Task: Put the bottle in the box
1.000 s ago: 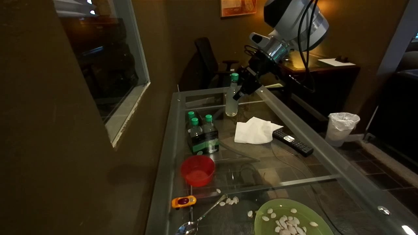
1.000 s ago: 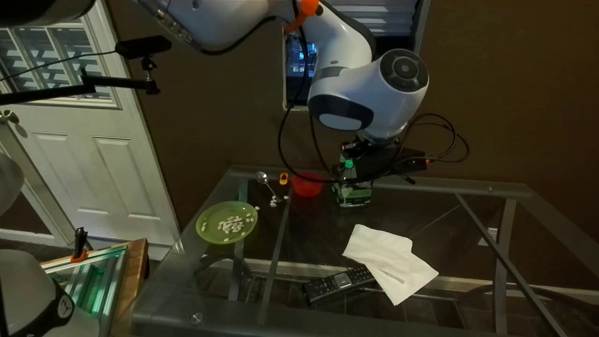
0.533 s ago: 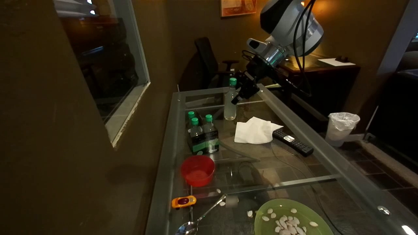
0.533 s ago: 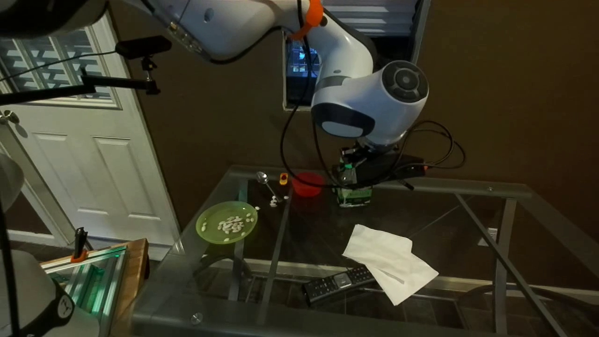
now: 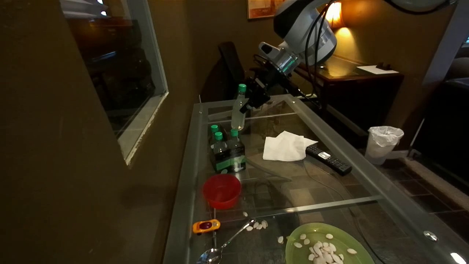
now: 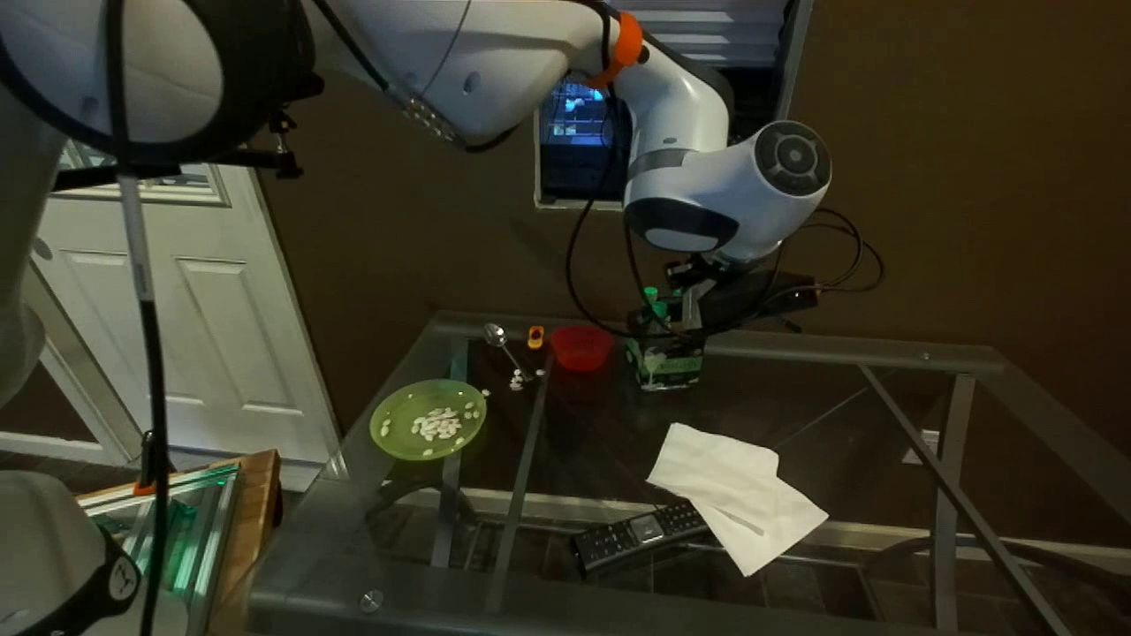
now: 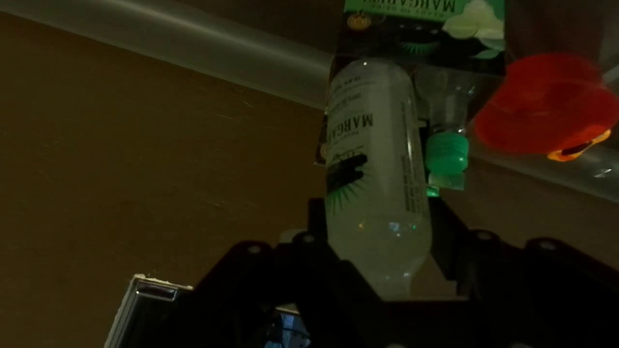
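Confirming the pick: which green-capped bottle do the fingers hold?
The lone bottle outside the box, held between the fingers; the other three visible bottles stand in the box.

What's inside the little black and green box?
Three green-capped bottles stand in the box, tops poking out. It covers their bottoms and its own floor, so those can't be seen.

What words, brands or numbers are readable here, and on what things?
"MARGAR…", upside down, cut off: box.
"READY TO DRINK", apparently, upside down: box.
"MARGA…", upside down: bottle.
Too small or blurred: finer print on both, button markings on remote.
No readable numbers.
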